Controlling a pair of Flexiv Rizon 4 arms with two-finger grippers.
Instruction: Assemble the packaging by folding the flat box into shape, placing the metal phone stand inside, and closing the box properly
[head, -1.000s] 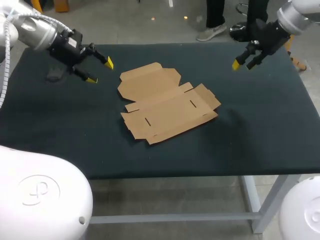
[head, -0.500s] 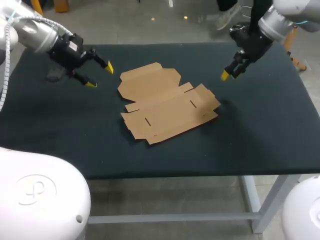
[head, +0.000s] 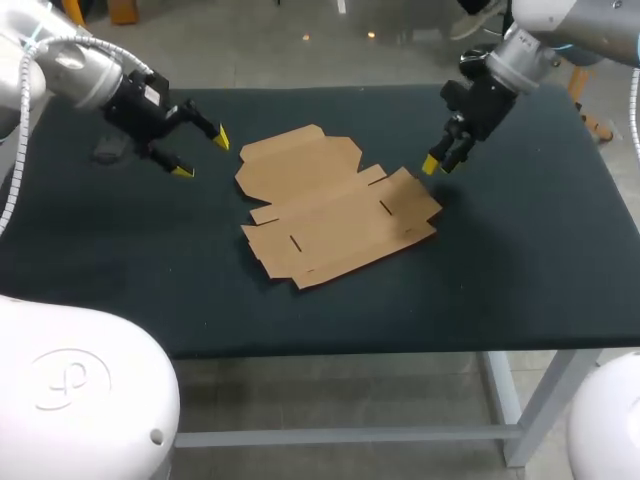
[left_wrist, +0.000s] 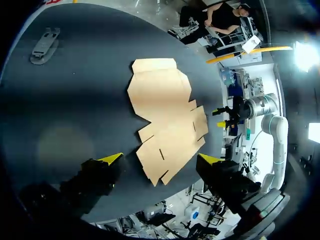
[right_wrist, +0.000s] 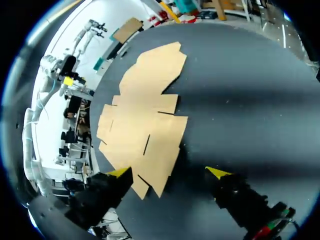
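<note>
Nothing legible from my station.
I can read no letters, numbers or labels on the flat box (head: 335, 205) or the table (head: 520, 260); my arm base (head: 80, 390) shows only an embossed round mark, not words.

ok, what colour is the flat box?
The flat box is plain tan-brown cardboard; head view shows it best.

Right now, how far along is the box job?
Nothing looks done yet: the cardboard box lies flat and unfolded on the table. Nothing is in hand. The left claw and right claw are both open and empty, the right one hovering at the box's edge. All the steps are left: folding the box, putting in the phone stand, which lies apart near the table's corner, and closing the box.
</note>
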